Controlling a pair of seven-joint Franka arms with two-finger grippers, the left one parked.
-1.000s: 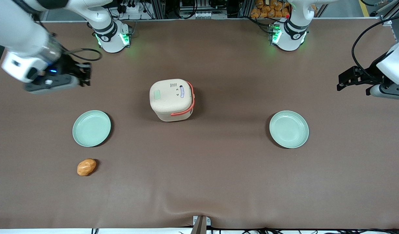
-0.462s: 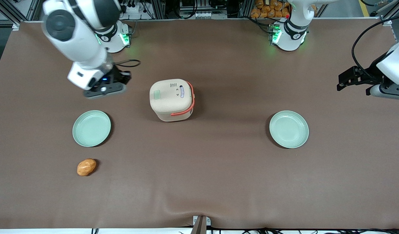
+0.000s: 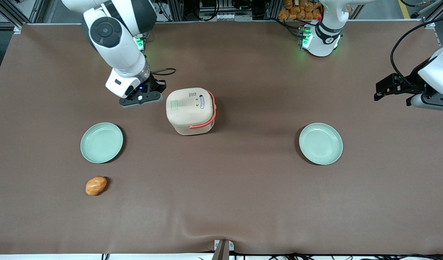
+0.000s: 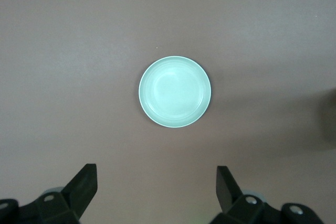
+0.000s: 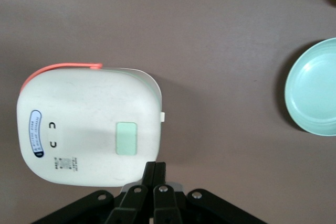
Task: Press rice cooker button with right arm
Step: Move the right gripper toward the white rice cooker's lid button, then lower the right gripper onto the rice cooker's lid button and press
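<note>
The cream-beige rice cooker (image 3: pixel 191 110) with a coral-orange handle (image 3: pixel 210 117) stands mid-table. Its lid carries a pale green square button (image 3: pixel 174 105), also seen in the right wrist view (image 5: pixel 126 138). The white right arm (image 3: pixel 114 36) reaches in from the working arm's end. Its black gripper (image 3: pixel 149 92) hangs beside the cooker, above the table and a little off the lid's edge. In the right wrist view the gripper (image 5: pixel 155 170) has its two fingers pressed together, empty, at the edge of the cooker (image 5: pixel 86 124) near the button.
A mint-green plate (image 3: pixel 101 142) and an orange bread roll (image 3: pixel 96 185) lie nearer the front camera toward the working arm's end. A second mint-green plate (image 3: pixel 320 143) lies toward the parked arm's end. The table is covered in brown cloth.
The right arm has swung in from the working arm's end of the table toward the cooker; its gripper now hangs right beside the cooker. Nothing else has moved.
</note>
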